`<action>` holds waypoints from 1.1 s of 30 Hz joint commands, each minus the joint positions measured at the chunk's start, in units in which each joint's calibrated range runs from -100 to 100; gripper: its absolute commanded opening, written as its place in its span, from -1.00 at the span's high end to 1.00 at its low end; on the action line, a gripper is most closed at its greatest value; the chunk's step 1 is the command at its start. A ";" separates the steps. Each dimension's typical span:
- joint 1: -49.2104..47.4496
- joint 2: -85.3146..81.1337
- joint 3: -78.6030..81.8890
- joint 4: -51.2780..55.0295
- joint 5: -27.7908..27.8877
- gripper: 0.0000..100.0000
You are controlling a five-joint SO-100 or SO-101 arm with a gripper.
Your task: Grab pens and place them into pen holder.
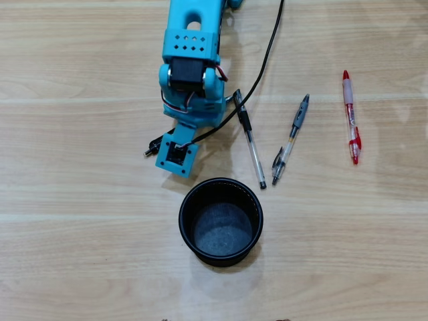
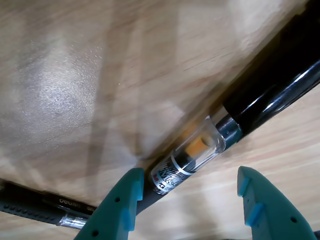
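— Black mesh pen holder (image 1: 221, 222) looks empty from above; nothing dropped in yet?

— Nothing I can see. Four pens lie on the wooden table (image 1: 80, 254): a black pen under the gripper, the black-capped clear pen (image 1: 251, 148) at the holder's 12 o'clock, the grey-sleeved pen (image 1: 291, 137) at 1 o'clock, the red-and-white pen (image 1: 351, 119) further toward 2.

— And the gripper (image 2: 192, 197)?

— Released, jaws spread either side of the black pen in the wrist view, not clamping it. I judge the first grasp is about to happen; all the placing remains.

pen holder (image 1: 221, 222) mouth clear, cable (image 1: 257, 73) above pens
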 commanded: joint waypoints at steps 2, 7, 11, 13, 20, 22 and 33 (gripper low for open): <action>1.58 -0.59 1.77 -0.66 -1.70 0.64; 2.22 -0.59 3.22 -0.66 -3.11 0.97; 3.03 -1.61 3.04 -0.32 -3.11 0.97; 4.16 -2.71 2.40 0.11 -2.69 0.97; 9.00 -14.54 2.77 0.29 1.23 0.97; 10.21 -18.51 2.04 -0.32 2.69 0.97; 1.18 -30.60 -4.75 -29.45 11.89 0.97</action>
